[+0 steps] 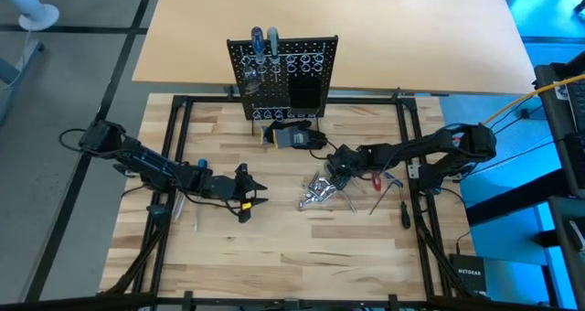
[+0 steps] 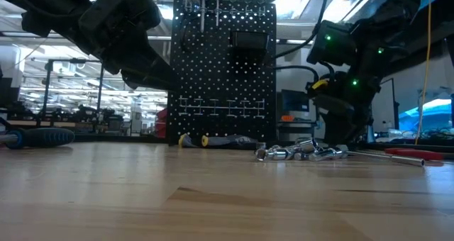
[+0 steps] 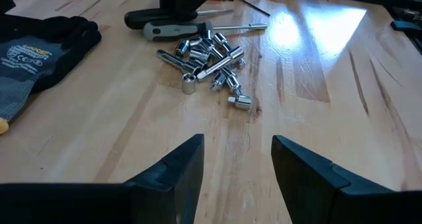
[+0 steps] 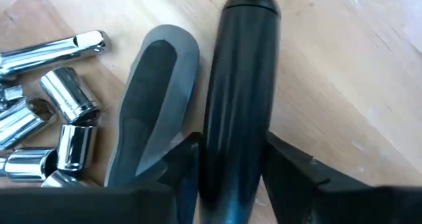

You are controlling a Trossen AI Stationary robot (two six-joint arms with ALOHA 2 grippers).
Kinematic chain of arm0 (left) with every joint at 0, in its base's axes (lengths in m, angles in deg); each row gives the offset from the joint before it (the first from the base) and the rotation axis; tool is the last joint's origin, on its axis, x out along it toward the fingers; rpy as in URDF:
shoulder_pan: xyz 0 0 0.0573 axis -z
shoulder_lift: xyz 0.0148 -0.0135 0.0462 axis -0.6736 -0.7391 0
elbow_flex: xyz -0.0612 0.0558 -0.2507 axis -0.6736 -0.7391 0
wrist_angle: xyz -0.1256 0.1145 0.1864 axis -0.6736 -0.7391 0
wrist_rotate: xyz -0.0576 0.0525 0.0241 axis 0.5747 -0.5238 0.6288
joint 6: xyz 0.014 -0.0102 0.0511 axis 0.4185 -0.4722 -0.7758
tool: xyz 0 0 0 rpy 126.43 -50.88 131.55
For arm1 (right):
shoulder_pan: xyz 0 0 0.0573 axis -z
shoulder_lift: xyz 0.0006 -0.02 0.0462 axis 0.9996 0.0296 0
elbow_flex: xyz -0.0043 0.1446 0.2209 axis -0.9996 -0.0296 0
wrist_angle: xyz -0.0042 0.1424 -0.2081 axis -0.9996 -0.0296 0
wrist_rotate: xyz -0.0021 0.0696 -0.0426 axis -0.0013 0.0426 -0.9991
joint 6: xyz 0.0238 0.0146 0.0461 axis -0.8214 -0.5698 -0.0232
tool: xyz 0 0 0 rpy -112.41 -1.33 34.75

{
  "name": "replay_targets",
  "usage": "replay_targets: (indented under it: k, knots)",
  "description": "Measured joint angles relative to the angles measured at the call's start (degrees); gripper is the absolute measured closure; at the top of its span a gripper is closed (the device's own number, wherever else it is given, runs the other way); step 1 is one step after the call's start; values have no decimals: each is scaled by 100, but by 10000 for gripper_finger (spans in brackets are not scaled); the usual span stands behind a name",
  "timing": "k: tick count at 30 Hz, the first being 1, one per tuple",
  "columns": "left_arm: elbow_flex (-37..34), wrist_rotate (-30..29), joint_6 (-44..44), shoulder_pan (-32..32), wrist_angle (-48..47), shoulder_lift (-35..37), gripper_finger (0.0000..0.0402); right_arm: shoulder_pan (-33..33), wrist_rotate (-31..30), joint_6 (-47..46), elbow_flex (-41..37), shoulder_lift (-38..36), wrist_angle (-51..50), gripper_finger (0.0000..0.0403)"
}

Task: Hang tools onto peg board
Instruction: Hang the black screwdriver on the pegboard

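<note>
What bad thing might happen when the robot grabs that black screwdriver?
The right gripper is around the black handle, which is round and smooth, so it might slip or roll out when lifted. The grey handle lies right beside it, so a finger could catch or nudge it. The shiny sockets sit close by too; a bump might scatter them across the table.
</note>
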Motion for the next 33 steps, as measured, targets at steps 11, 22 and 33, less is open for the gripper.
replay_targets:
  k: [11,22,33]
  knots:
    - [0,0,-9,0,6,1,234,-1,-3,154,-10,-61,-24,282]
    - [0,0,-10,0,122,0,234,-26,-23,305,-35,-1205,-31,284]
    - [7,-2,-278,0,1796,2,234,-1246,328,1470,-22,-1306,3657,283]
